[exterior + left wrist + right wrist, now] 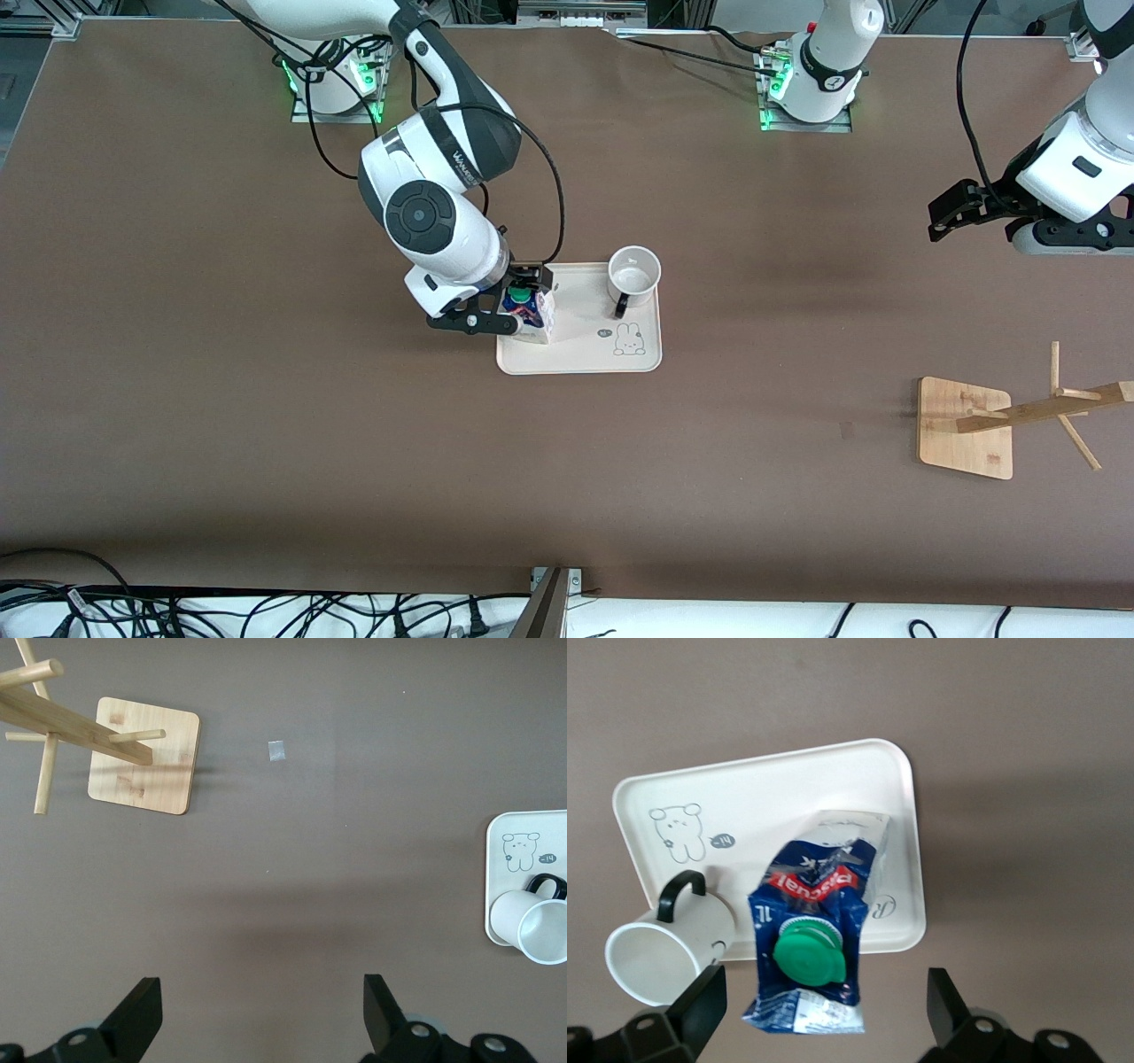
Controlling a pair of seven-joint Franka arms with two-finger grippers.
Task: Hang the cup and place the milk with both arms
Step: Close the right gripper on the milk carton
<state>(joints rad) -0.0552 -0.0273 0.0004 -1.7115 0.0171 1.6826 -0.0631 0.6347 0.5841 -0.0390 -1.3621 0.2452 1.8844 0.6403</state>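
The milk carton point(530, 310), dark blue and white with a green cap, stands on the cream tray point(585, 356) at the corner toward the right arm's end. The white cup point(633, 275) with a black handle stands upright on the tray's corner toward the left arm's end. My right gripper point(521, 301) is open and hangs over the carton. In the right wrist view the carton point(806, 930) lies between the spread fingers point(700, 1001) without touching them, and the cup point(669, 948) is beside it. My left gripper point(952, 213) waits open and empty over bare table.
A wooden mug rack point(966, 425) with slanted pegs stands near the left arm's end, nearer the front camera; it also shows in the left wrist view point(142, 757). The tray point(514, 828) and cup point(536, 926) show there too. Cables run along the front edge.
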